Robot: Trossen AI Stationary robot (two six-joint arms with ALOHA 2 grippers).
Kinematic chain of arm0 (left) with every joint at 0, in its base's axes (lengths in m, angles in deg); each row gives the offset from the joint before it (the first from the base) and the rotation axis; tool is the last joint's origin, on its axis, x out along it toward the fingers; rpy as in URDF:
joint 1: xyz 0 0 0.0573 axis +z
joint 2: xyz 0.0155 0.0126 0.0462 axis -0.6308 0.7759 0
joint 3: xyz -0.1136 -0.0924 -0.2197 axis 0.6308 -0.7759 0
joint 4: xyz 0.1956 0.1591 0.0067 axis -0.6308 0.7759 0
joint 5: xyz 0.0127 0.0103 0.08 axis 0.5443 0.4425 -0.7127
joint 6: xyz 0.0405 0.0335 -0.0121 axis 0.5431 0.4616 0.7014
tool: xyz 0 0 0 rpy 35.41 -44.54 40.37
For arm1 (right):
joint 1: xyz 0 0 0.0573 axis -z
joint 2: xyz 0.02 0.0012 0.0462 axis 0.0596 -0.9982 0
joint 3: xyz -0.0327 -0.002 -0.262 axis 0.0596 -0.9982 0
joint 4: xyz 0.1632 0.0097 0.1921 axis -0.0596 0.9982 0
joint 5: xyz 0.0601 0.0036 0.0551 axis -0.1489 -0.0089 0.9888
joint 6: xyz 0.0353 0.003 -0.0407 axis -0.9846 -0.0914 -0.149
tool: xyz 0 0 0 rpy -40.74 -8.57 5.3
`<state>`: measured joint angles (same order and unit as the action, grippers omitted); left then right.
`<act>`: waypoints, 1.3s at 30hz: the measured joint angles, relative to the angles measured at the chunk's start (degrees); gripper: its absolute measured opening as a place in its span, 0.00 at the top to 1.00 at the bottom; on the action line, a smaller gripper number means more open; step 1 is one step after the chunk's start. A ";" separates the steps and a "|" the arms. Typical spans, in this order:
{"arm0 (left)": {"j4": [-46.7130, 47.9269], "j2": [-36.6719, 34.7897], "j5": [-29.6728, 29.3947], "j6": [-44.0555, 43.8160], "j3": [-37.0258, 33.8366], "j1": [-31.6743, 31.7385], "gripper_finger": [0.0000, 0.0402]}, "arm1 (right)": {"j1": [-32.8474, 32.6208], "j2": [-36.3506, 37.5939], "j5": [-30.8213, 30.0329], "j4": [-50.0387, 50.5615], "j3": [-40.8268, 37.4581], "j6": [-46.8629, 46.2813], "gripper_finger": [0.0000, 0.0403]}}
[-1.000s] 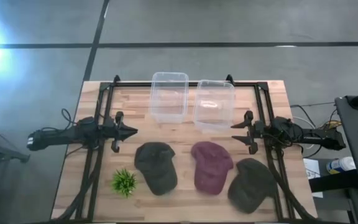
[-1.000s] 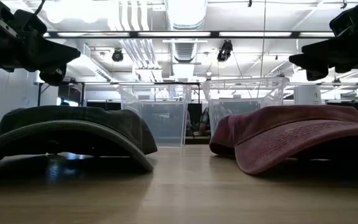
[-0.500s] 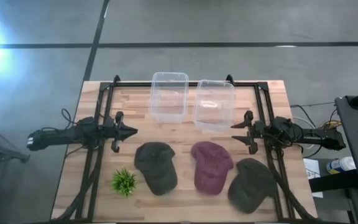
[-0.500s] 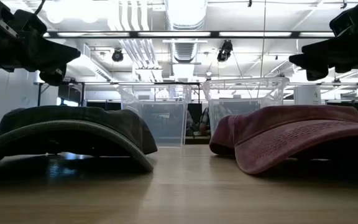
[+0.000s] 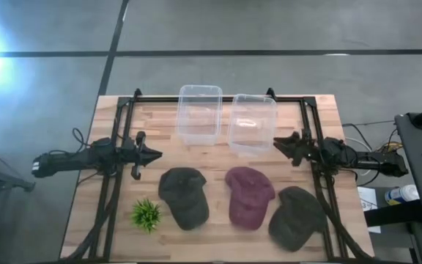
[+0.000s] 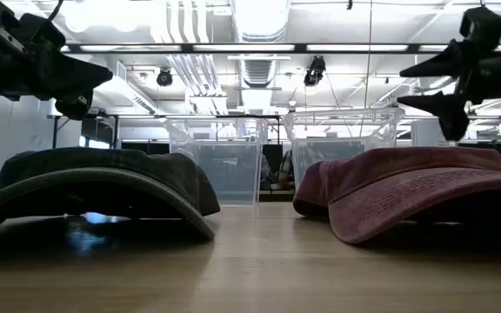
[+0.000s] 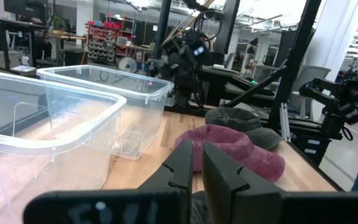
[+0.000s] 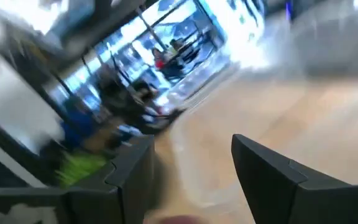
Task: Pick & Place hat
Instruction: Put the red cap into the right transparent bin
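Observation:
Three hats lie crown up on the wooden table: a dark green hat [image 5: 184, 196] [image 6: 94, 187], a maroon hat [image 5: 249, 195] [image 6: 407, 187] [image 7: 229, 146] and a second dark green hat [image 5: 299, 216] at the near right. My left gripper [image 5: 156, 155] [image 7: 194, 165] is shut and empty. It hovers above the table, left of the first green hat. My right gripper [image 5: 275, 143] [image 6: 403, 87] [image 8: 191, 162] is open and empty. It hovers above the table, beyond the maroon hat and beside the right bin.
Two clear plastic bins [image 5: 199, 114] [image 5: 253, 123] stand side by side at the table's far middle. A small green plant [image 5: 146, 214] sits at the near left. Black frame rails run along both table sides. Bare wood lies between the bins and the hats.
My right gripper has turned about its wrist, shifting slightly toward the far edge. The hats have stayed where they were.

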<state>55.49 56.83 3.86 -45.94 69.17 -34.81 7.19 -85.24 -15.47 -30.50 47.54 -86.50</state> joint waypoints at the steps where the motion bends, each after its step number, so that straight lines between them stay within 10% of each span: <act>1: 0.00 0.00 0.00 -0.01 0.00 0.01 0.93 | 0.00 0.00 0.06 -0.02 0.00 -5.73 0.48; 6: 0.00 0.00 0.00 -0.01 0.00 0.01 0.93 | 0.00 0.00 0.27 -0.02 0.00 -22.06 0.48; 13: 0.00 -0.01 0.00 -0.02 0.00 0.01 0.93 | -0.13 -0.03 5.65 -0.94 0.00 -20.32 0.48; 17: 0.00 -0.01 0.00 -0.01 0.00 0.01 0.93 | -0.24 -0.44 18.69 -12.73 0.04 -18.61 0.48; 26: 0.00 0.00 0.00 -0.01 0.00 0.01 0.93 | -7.18 -11.31 15.31 -32.90 0.33 -24.94 0.48; 39: 0.00 -0.01 0.00 -0.02 0.00 0.01 0.93 | -35.64 -52.44 12.08 7.80 28.44 -37.58 0.48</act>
<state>55.49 56.82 3.86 -45.96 69.17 -34.80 -28.45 -137.68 -3.39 -22.70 75.97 -124.08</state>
